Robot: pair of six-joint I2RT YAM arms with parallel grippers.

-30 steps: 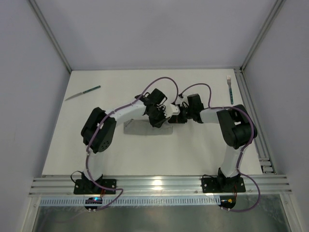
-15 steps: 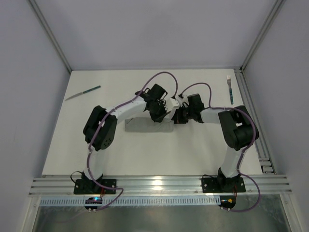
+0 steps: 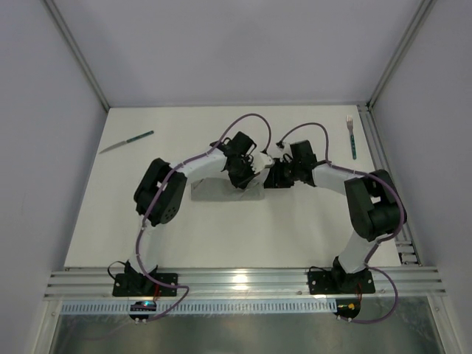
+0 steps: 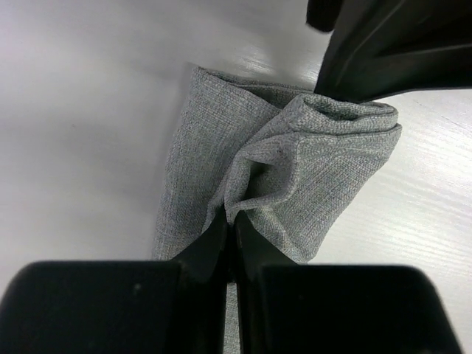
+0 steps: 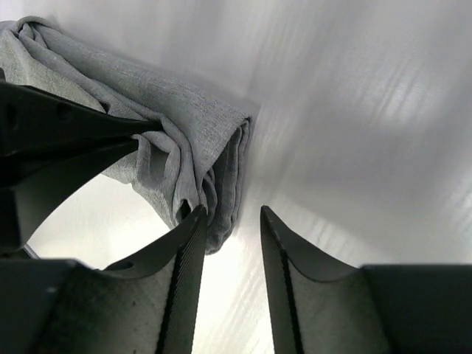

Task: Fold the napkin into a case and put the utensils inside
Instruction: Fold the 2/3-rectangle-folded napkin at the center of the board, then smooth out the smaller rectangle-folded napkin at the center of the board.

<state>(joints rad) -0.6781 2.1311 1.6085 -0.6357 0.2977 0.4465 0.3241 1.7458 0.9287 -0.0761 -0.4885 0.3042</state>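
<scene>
The grey napkin (image 3: 214,190) lies mid-table as a narrow folded strip, its right end bunched up (image 4: 317,169). My left gripper (image 3: 245,177) is shut on a raised fold of that cloth (image 4: 230,218). My right gripper (image 3: 271,178) faces it from the right, open (image 5: 232,214); its left fingertip (image 5: 193,221) touches the napkin's folded end (image 5: 221,147) and the table shows between the jaws. The knife (image 3: 127,141) lies at the far left. At the far right, by the rail, the fork (image 3: 352,137) lies. Both are away from the napkin.
A metal rail (image 3: 383,169) runs along the table's right edge, and grey walls enclose the back and sides. Both arms' purple cables (image 3: 251,122) arch over the table's middle.
My right gripper has opened and let go of the napkin's end. The left arm has shifted slightly toward the back, the right arm slightly to the right; the left gripper stays shut on the fold.
</scene>
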